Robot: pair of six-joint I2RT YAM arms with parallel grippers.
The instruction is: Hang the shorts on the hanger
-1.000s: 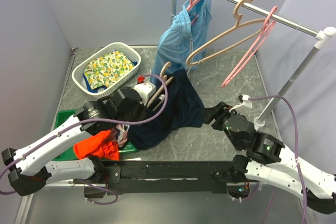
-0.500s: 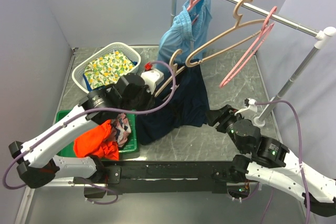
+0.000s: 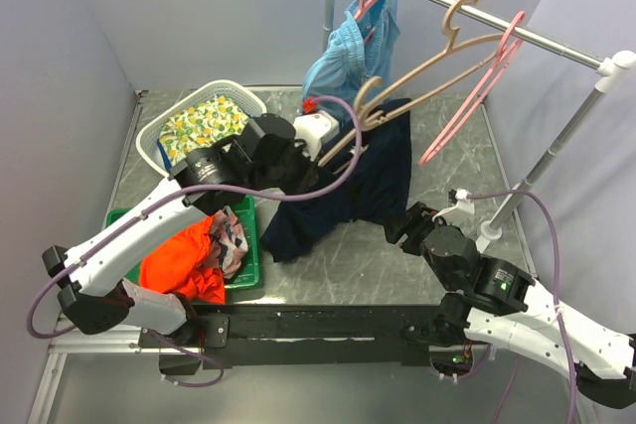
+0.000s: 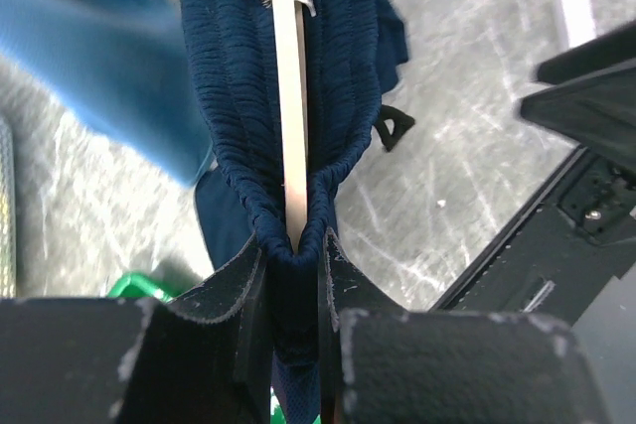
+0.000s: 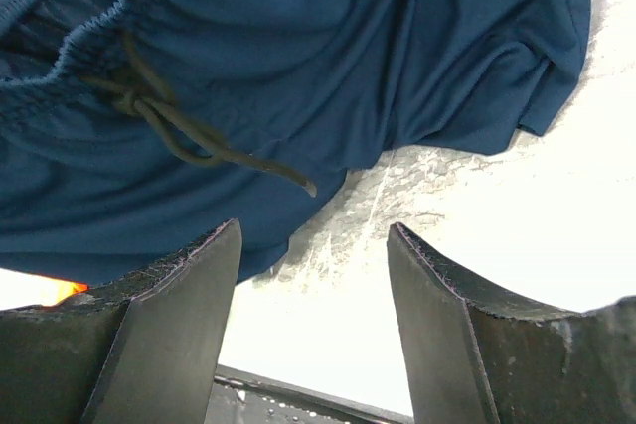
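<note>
The navy shorts (image 3: 370, 184) hang with their waistband around a beige hanger (image 3: 350, 146), whose hook (image 3: 369, 92) points up toward the rail. My left gripper (image 3: 320, 139) is shut on the shorts' waistband and the hanger bar, holding both above the table. In the left wrist view the bar (image 4: 290, 67) runs between two folds of the shorts (image 4: 231, 76) into my closed gripper (image 4: 293, 250). My right gripper (image 3: 402, 226) is open just below the shorts' right hem. In the right wrist view the open gripper (image 5: 313, 245) sits under the shorts (image 5: 397, 57) and their drawstring (image 5: 189, 136).
A clothes rail (image 3: 517, 27) on a post (image 3: 552, 161) crosses the back right, carrying a second beige hanger (image 3: 467, 42), a pink hanger (image 3: 467, 101) and light-blue shorts (image 3: 348, 57) on another pink hanger. A white basket (image 3: 162, 124) and a green bin (image 3: 250, 245) with an orange garment (image 3: 179, 260) sit at left.
My left arm has lifted the hanger and the shorts up and away toward the rail. The shorts still lie partly on the table. My right gripper has stayed open and moved slightly down.
</note>
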